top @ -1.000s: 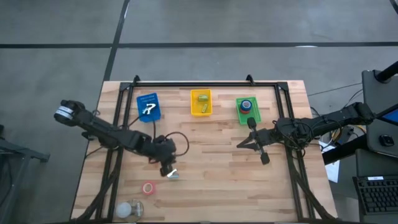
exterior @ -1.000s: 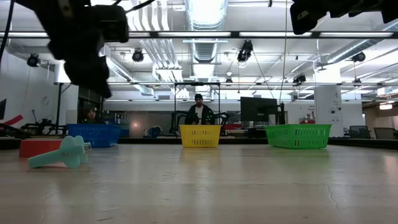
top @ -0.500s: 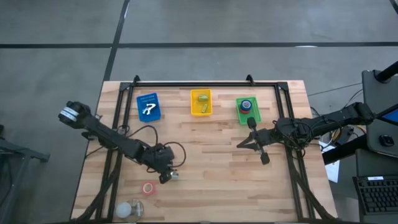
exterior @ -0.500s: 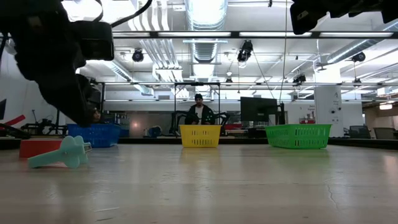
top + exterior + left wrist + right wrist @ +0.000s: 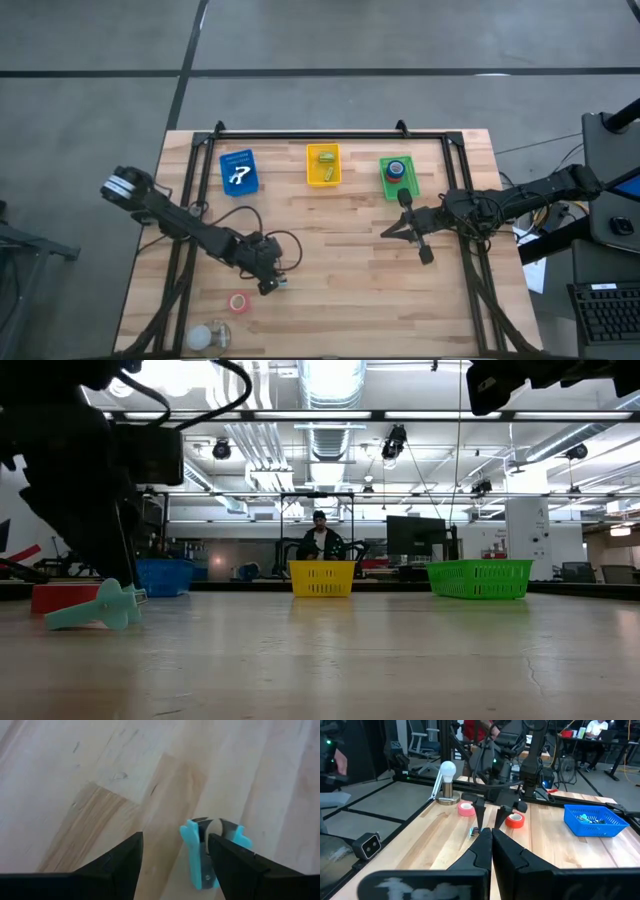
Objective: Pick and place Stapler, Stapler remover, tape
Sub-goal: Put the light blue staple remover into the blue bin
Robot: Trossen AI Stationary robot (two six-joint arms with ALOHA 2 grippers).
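A teal staple remover (image 5: 212, 852) lies flat on the wooden table (image 5: 340, 290), near its front left. My left gripper (image 5: 268, 283) stands open just over it, pointing down. In the left wrist view the remover lies between the fingers, close beside one of them. A red tape roll (image 5: 238, 302) lies a little nearer the front edge. My right gripper (image 5: 385, 232) hangs shut and holding nothing at the table's middle right. The stapler is hidden or out of view.
A blue basket (image 5: 238, 172), a yellow basket (image 5: 323, 165) and a green basket (image 5: 398, 177) stand in a row along the far side. A white bulb-shaped lamp (image 5: 205, 335) stands at the front left corner. A person (image 5: 320, 542) sits behind the table.
My left gripper has come down and slightly toward the table's near edge, ending low over the staple remover. The remover has stayed where it was on the table.
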